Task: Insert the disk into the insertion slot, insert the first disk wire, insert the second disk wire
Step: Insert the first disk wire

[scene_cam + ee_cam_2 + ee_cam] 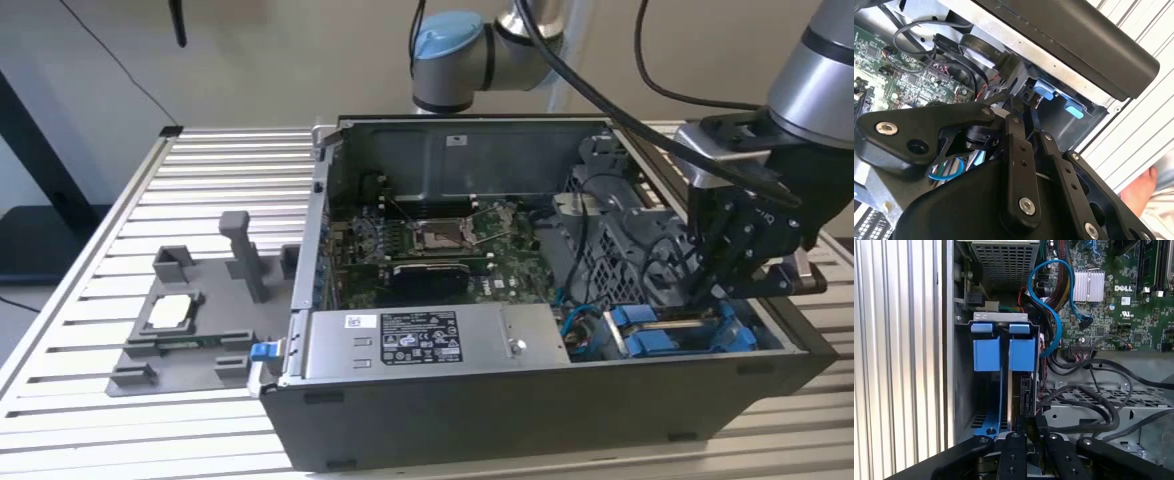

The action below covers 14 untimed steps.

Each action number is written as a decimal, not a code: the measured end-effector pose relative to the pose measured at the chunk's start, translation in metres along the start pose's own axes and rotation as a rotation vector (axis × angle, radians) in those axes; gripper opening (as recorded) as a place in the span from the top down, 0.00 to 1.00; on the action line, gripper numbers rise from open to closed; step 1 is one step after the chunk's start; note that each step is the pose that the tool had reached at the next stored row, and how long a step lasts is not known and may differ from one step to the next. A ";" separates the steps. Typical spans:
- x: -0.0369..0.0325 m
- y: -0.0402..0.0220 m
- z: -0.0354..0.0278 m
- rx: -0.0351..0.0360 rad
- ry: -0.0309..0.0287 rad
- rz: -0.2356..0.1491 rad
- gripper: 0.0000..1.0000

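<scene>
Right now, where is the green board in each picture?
Exterior view: green board in the open case's middle, behind the labelled grey box.
First wrist view: green board beside the looping blue cable.
Second wrist view: green board behind the black cables.
Shared landmark: the blue carrier tabs.

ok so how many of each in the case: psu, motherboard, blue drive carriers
psu: 1
motherboard: 1
blue carriers: 2
total: 4
</scene>
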State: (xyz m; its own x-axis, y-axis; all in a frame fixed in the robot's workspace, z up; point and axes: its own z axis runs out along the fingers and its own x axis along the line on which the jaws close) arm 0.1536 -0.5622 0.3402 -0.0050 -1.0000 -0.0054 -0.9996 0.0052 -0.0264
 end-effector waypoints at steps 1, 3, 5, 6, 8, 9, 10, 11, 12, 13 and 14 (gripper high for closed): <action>0.0000 0.0000 0.0000 0.0000 0.0001 0.000 0.81; 0.0000 -0.0001 0.0001 0.0000 0.0000 0.000 0.81; 0.0000 -0.0001 0.0005 0.0000 -0.0002 0.001 0.81; 0.0000 0.0000 0.0007 0.0000 -0.0001 0.003 0.81; 0.0000 0.0000 0.0011 0.0000 0.0001 0.006 0.81; 0.0000 0.0000 0.0013 0.0000 0.0001 0.007 0.81; 0.0000 0.0000 0.0016 0.0000 0.0003 0.009 0.81; 0.0000 0.0000 0.0020 0.0001 0.0003 0.010 0.81; 0.0000 0.0000 0.0024 0.0001 0.0004 0.012 0.81; 0.0000 0.0000 0.0030 0.0001 0.0004 0.014 0.81; 0.0000 0.0000 0.0039 0.0001 0.0003 0.016 0.81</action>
State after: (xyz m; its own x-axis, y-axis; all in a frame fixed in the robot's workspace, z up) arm 0.1536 -0.5622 0.3364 -0.0210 -0.9998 -0.0056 -0.9994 0.0211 -0.0264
